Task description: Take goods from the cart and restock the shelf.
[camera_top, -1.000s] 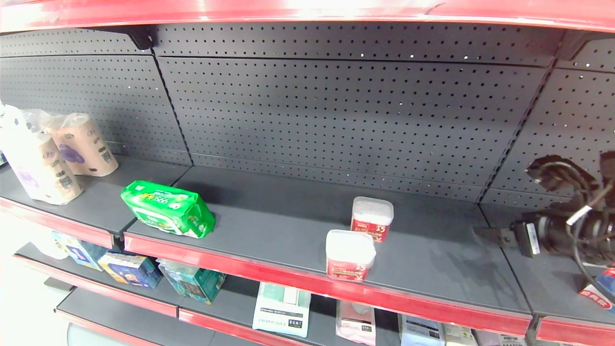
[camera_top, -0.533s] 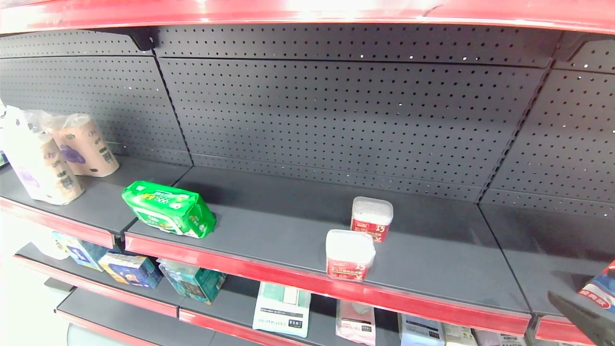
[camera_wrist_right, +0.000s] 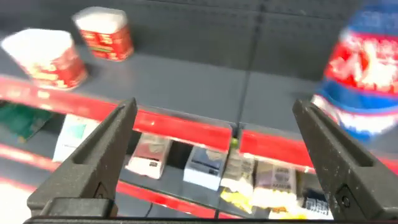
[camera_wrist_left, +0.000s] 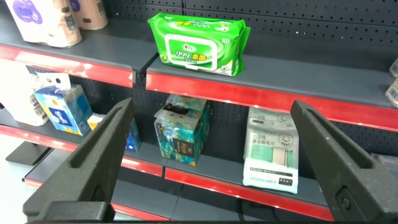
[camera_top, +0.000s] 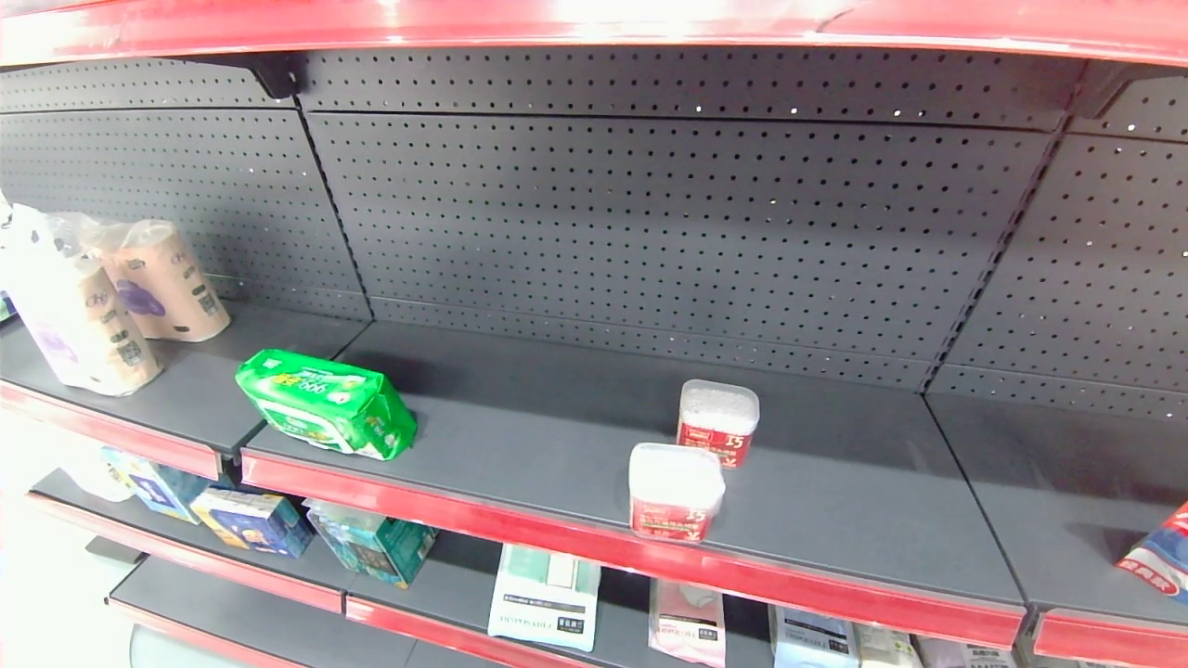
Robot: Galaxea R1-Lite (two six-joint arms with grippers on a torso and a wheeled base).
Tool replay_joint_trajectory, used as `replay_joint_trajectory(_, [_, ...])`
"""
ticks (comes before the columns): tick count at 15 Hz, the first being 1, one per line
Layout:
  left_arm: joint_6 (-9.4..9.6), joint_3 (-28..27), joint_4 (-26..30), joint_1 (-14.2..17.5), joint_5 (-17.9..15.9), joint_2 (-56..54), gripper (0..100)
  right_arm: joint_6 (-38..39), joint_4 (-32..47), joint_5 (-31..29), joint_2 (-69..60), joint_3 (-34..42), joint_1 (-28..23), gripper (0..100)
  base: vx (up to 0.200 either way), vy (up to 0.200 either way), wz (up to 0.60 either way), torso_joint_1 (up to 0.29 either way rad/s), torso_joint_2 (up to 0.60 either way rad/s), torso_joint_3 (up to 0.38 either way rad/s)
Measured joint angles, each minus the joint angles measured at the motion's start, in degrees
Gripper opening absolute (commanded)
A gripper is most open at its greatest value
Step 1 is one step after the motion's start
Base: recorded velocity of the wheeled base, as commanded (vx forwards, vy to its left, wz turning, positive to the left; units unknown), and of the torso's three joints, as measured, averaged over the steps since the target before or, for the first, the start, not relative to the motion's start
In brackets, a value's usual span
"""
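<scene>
Right gripper [camera_wrist_right: 211, 171] spread, red-blue pack [camera_wrist_right: 367, 74] (on the shelf [camera_wrist_right: 186, 81]) beyond one finger; left gripper [camera_wrist_left: 205, 168] spread

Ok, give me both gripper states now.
Left gripper: open, holding nothing.
Right gripper: open, holding nothing.

Dull dark-grey metal on the shelf [camera_top: 557, 436] and its back wall [camera_top: 650, 213] full of holes, with a shiny red strip [camera_top: 445, 508] along the front. Glossy, crinkly plastic around the green pack [camera_top: 325, 404]. Smooth, cloudy plastic on the front tub [camera_top: 675, 490] and the back tub [camera_top: 717, 422]. Thin see-through wrap over the paper rolls [camera_top: 74, 315].
</scene>
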Motion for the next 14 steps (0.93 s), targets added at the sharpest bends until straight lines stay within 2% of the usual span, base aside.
replay_joint_trajectory(2, [-0.02,0.00,0.02,0.00,0.00,0.00,100,0.35,0.13,-4.82,-1.05,0.10,-0.34,100,0.000,0.000,0.00,0.000,0.00,0.000])
replay_joint_trajectory(6, [0.37,0.00,0.02,0.00,-0.13,0.00,100,-0.71,0.27,-6.35,-2.58,0.46,-1.11,100,0.000,0.000,0.00,0.000,0.00,0.000])
replay_joint_trajectory(12, [0.68,0.00,0.02,0.00,-0.51,0.00,100,-0.52,0.73,-5.57,-4.57,0.51,-3.36,100,0.000,0.000,0.00,0.000,0.00,0.000])
replay_joint_trajectory(14, [0.66,0.00,0.06,0.00,-0.51,0.00,100,-0.29,0.60,-8.27,-6.31,0.49,-3.61,100,0.000,0.000,0.00,0.000,0.00,0.000])
